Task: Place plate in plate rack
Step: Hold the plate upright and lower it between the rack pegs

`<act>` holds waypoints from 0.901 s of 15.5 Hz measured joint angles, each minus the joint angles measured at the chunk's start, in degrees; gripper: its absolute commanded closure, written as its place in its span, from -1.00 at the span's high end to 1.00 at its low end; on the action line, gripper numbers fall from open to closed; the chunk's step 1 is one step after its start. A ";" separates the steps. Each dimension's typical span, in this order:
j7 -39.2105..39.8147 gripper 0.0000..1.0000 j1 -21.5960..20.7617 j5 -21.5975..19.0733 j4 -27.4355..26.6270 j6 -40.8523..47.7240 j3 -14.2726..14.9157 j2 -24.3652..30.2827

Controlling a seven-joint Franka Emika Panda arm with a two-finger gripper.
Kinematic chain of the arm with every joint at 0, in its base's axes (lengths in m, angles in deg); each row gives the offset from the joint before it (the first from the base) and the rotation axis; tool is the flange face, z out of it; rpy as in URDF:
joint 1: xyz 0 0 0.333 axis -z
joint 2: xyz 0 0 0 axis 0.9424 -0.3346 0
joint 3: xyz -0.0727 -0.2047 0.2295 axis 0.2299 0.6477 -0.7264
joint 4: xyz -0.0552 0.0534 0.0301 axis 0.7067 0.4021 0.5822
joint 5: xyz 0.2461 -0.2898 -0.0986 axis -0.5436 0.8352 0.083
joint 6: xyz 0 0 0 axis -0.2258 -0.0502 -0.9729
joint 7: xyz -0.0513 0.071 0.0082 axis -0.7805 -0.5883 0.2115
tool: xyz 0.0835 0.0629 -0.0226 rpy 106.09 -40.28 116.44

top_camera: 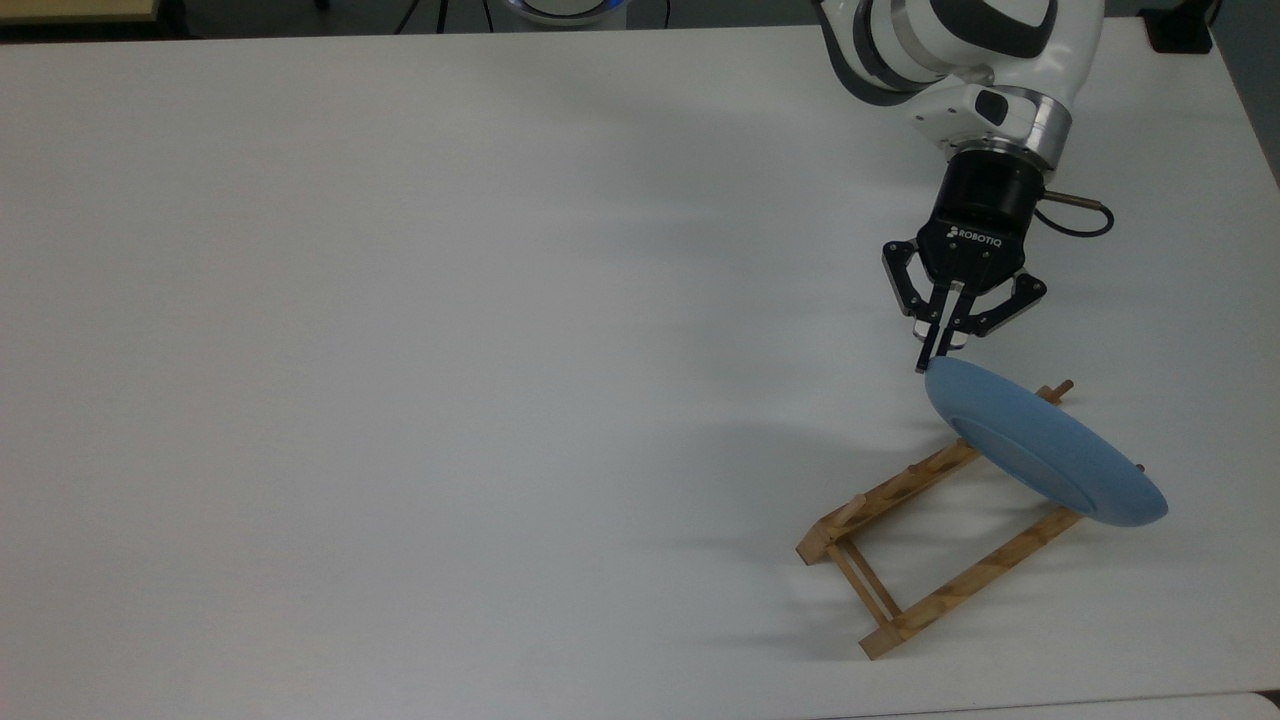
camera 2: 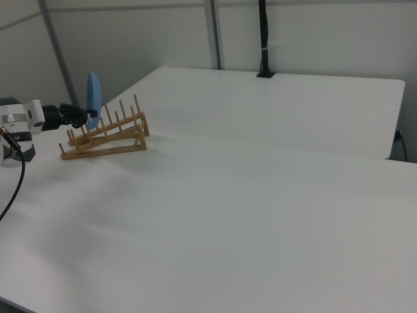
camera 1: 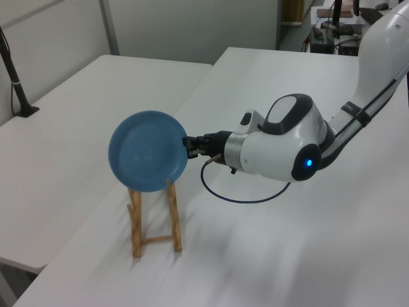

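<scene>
Glossy round blue plate (top_camera: 1045, 445) upright, seemingly seated in pegged wooden rack (top_camera: 925, 540), fingers (top_camera: 931, 352) pinching its rim

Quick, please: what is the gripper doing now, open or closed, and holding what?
Gripper: closed on the plate rim, holding it upright over the rack.

My tool (top_camera: 928, 362): fingers pinched together on the plate's rim, at its upper-left edge in the top view; my wrist reaches in from the upper right
Plate (top_camera: 1045, 445): light blue, standing tilted on edge across the rack's far end
Plate rack (top_camera: 930, 540): light wood, two rails running diagonally; pegs visible beside the plate
Table (top_camera: 400, 350): white, carrying the rack
</scene>
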 measured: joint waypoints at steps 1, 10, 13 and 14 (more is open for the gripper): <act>-0.35 -1.00 -0.24 -0.02 0.00 0.37 0.00 -0.01; -0.96 -1.00 -1.13 -0.04 0.00 1.07 0.00 -0.07; -0.87 -1.00 -1.31 -0.02 0.00 1.07 0.00 -0.15; -0.83 -1.00 -1.30 0.08 0.00 1.07 0.01 -0.16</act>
